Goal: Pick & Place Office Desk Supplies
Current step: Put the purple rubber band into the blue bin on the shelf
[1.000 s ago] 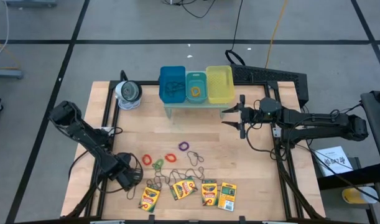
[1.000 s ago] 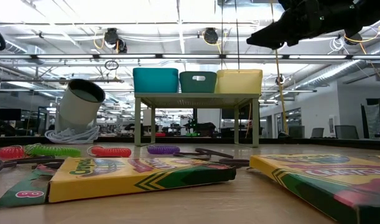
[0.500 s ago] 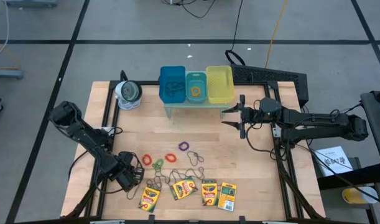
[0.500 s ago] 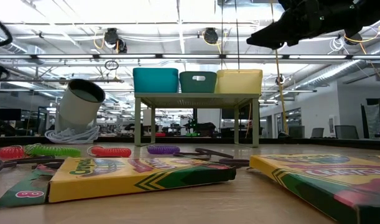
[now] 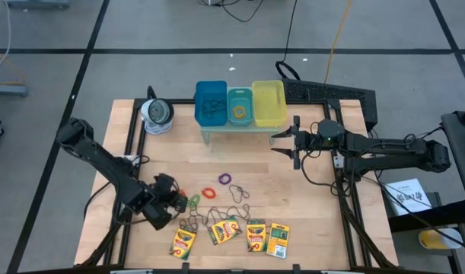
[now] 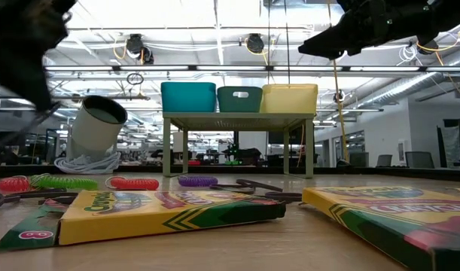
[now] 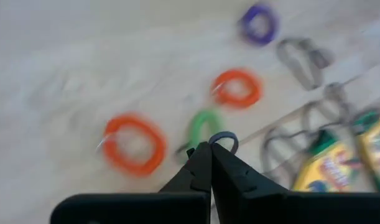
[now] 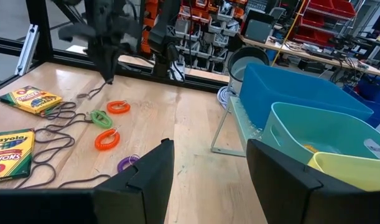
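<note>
On the wooden table, my left gripper pinches a thin wiry loop; I'd lift gently, clear of the green ring just ahead.

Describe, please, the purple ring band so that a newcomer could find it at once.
Start at the raised stand holding three bins at the table's far edge. Toward the near edge lies a loose scatter of small rings; the purple ring band is the one nearest the bins, and the only purple one among red, orange and green.

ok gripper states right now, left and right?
Left gripper: shut on a thin wiry loop, lifted over the ring bands.
Right gripper: open, empty, in the air near the yellow bin.
</note>
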You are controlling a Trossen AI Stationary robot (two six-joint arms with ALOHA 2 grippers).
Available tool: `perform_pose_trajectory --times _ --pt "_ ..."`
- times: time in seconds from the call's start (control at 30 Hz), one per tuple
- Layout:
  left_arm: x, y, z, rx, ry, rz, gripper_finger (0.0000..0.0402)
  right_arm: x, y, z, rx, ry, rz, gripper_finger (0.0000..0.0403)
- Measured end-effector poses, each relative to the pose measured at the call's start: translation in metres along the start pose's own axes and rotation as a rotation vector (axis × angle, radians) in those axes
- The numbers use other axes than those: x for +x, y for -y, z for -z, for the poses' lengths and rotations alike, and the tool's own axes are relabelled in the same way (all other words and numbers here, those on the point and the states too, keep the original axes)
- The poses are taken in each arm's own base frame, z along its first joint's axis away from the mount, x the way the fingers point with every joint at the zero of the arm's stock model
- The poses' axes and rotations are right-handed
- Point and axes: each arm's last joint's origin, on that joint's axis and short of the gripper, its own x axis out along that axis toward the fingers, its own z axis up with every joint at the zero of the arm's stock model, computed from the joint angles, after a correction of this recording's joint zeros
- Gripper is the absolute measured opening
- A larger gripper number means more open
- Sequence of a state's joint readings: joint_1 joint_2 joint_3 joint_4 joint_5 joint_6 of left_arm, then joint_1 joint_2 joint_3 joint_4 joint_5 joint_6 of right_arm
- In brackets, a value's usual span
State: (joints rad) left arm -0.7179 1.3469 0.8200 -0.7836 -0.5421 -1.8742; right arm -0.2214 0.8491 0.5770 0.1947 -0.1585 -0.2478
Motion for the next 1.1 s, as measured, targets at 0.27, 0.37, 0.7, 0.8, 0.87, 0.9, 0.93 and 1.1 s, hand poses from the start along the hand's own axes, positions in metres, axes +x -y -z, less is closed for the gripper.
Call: perform_pose_trajectory --times 0.27,0.37,0.7,0.8,0.87,0.9,0.93,1.1 --pt "-0.01 0.03 -0.028 0.149 0.136 0.065 0.0005 0.0 0.0 0.0 0.0 0.0 0.0 0.0194" --pt "-0.013 0.042 -0.042 0.208 0.188 0.086 0.0003 -0.004 0.0 -0.001 0.009 -0.004 -0.001 0.0194" --pt "-0.029 0.091 -0.102 0.5 0.395 0.199 0.0006 -0.033 -0.003 -0.011 0.0 0.038 0.013 0.0194" --pt "-0.041 0.105 -0.126 0.595 0.479 0.224 0.0006 -0.035 -0.003 -0.011 -0.012 0.039 0.014 0.0194" --pt "-0.051 0.114 -0.141 0.644 0.537 0.248 0.0003 -0.035 -0.003 -0.011 -0.023 0.039 0.015 0.0194" --pt "-0.055 0.118 -0.148 0.669 0.564 0.258 0.0003 -0.035 -0.003 -0.011 -0.03 0.036 0.015 0.0194" --pt "-0.06 0.121 -0.155 0.688 0.596 0.263 0.0005 -0.035 -0.003 -0.01 -0.033 0.031 0.013 0.0194" --pt "-0.083 0.132 -0.189 0.784 0.754 0.236 0.0006 -0.036 -0.003 -0.01 -0.027 0.025 0.012 0.0194"
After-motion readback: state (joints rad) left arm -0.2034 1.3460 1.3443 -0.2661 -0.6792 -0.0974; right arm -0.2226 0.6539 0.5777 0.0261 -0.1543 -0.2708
